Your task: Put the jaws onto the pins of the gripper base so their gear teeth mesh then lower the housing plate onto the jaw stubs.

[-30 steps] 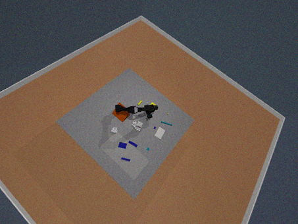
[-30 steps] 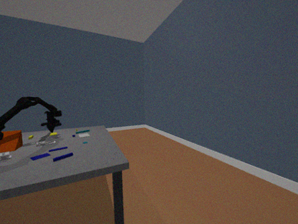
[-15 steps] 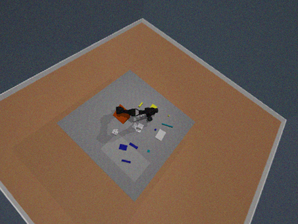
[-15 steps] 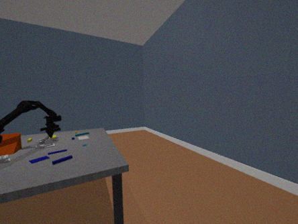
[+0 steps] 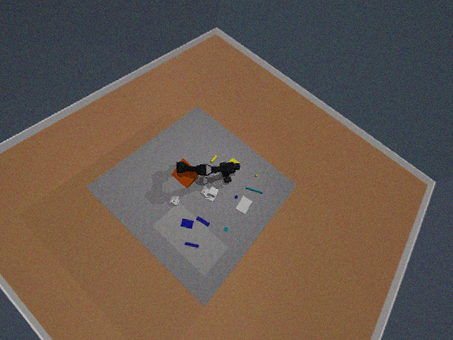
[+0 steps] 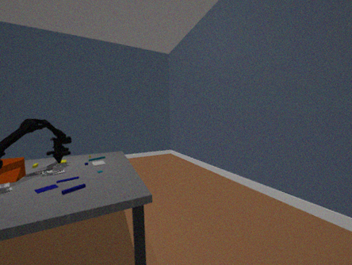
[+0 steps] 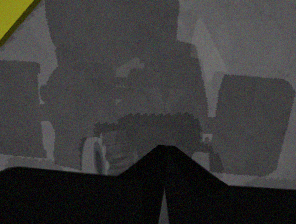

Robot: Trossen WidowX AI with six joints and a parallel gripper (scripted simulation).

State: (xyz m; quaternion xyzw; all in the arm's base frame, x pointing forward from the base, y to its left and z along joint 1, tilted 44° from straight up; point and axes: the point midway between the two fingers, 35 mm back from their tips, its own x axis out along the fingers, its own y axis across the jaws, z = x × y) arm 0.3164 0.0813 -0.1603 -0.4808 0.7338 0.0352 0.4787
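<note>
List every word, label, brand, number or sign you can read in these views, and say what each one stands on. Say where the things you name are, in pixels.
There are none to read: no lettering, number or sign shows on the arm (image 5: 191,168) (image 6: 13,139), the orange block (image 5: 184,180) (image 6: 12,171) or the table (image 5: 132,176) (image 6: 115,186).

Orange block (image 5: 185,179) (image 6: 4,175), grey table (image 5: 133,166) (image 6: 93,203), black arm (image 5: 193,169) (image 6: 13,139), plain blue walls (image 5: 332,46) (image 6: 279,90)

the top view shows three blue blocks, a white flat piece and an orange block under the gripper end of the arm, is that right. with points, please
Not quite: the orange block (image 5: 186,179) (image 6: 4,178) is under the other end of the arm, its base end, as the exterior view shows. The three blue blocks and the white flat piece (image 5: 244,205) (image 6: 98,163) are right.
</note>
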